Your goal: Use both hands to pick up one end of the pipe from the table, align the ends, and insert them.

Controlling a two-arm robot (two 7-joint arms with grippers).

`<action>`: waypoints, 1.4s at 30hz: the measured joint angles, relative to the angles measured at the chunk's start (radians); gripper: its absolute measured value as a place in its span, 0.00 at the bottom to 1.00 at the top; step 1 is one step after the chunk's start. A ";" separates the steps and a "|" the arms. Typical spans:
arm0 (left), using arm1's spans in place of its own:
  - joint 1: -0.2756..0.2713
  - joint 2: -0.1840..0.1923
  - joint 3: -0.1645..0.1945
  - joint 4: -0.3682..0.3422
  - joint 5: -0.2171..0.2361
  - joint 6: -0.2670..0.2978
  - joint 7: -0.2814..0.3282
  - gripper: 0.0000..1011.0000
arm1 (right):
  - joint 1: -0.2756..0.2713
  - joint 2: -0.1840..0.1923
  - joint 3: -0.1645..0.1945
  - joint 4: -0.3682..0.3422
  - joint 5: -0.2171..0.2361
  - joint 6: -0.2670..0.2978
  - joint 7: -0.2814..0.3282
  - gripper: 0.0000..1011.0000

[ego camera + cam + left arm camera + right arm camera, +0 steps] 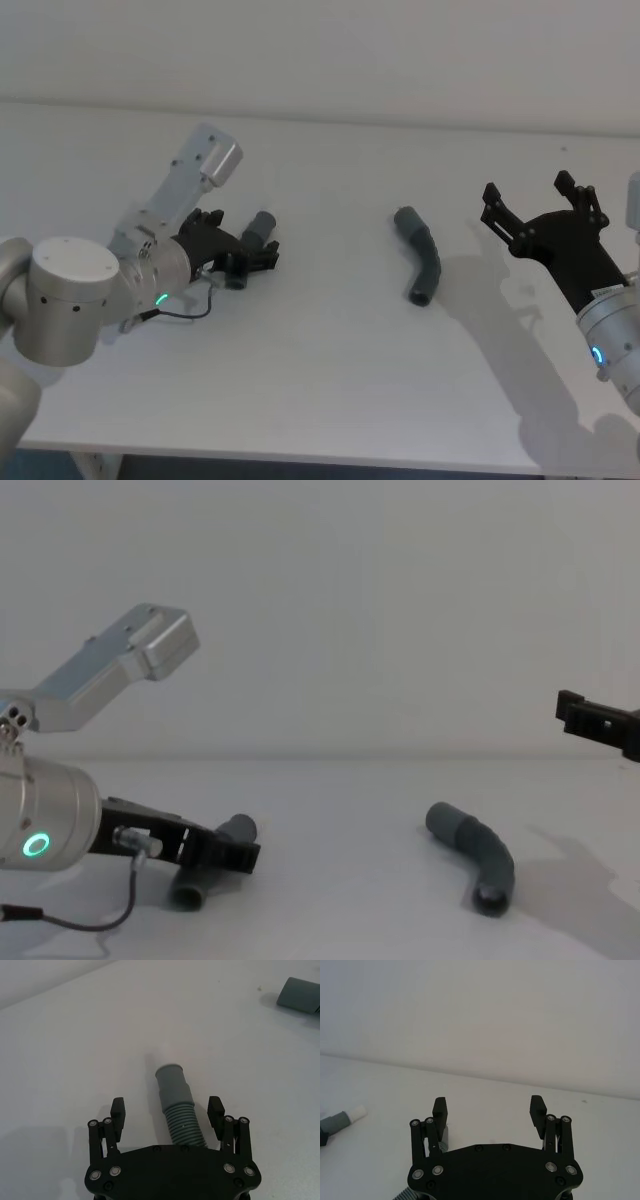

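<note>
Two dark grey bent pipe pieces lie on the white table. The left piece points its smooth cuff away from me. My left gripper is low over it and open; its fingertips straddle the ribbed part with a gap on each side. The other piece lies mid-table, untouched. My right gripper hovers open and empty, right of that piece and above the table. A grey pipe end with a white tip lies on the table in the right wrist view.
A pale wall rises behind the table's far edge. A thin black cable loops from the left gripper back to the arm. Bare tabletop stretches between the two pieces and along the front edge.
</note>
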 joint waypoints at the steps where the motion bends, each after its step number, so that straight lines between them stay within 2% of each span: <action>1: 0.000 -0.001 -0.001 0.001 0.000 0.002 0.000 0.99 | 0.000 0.000 0.000 0.000 0.000 0.000 0.000 0.99; 5: 0.001 -0.004 -0.003 0.002 -0.003 0.009 -0.002 0.99 | 0.000 0.000 0.000 0.000 0.000 0.000 0.000 0.99; 9: 0.002 -0.006 -0.005 0.004 -0.004 0.014 -0.004 0.91 | 0.000 0.000 0.000 0.000 0.000 0.000 0.000 0.99; 15: 0.003 -0.009 -0.007 0.005 -0.007 0.019 -0.006 0.74 | 0.000 0.000 0.000 0.000 0.000 0.000 0.000 0.99; 16: 0.003 -0.009 -0.007 0.005 -0.007 0.019 -0.006 0.74 | 0.000 0.000 0.000 0.000 0.000 0.000 0.000 0.99; 17: 0.003 -0.010 -0.007 0.005 -0.007 0.021 -0.006 0.66 | 0.000 0.000 0.000 0.000 0.000 0.000 0.000 0.99; 24: 0.004 -0.011 -0.008 0.006 -0.008 0.024 -0.007 0.43 | 0.000 0.000 0.000 0.000 0.000 0.000 0.000 0.99; 28: 0.004 -0.011 -0.009 0.006 -0.008 0.025 -0.006 0.36 | 0.000 0.000 0.000 0.000 0.000 0.000 0.000 0.99; 34: 0.004 -0.012 -0.010 0.007 -0.008 0.026 -0.006 0.35 | 0.005 0.004 0.000 -0.001 0.000 0.007 0.010 0.99; 42: 0.004 -0.012 -0.010 0.007 -0.008 0.027 -0.006 0.35 | 0.031 0.034 -0.007 -0.008 0.009 0.055 0.068 0.99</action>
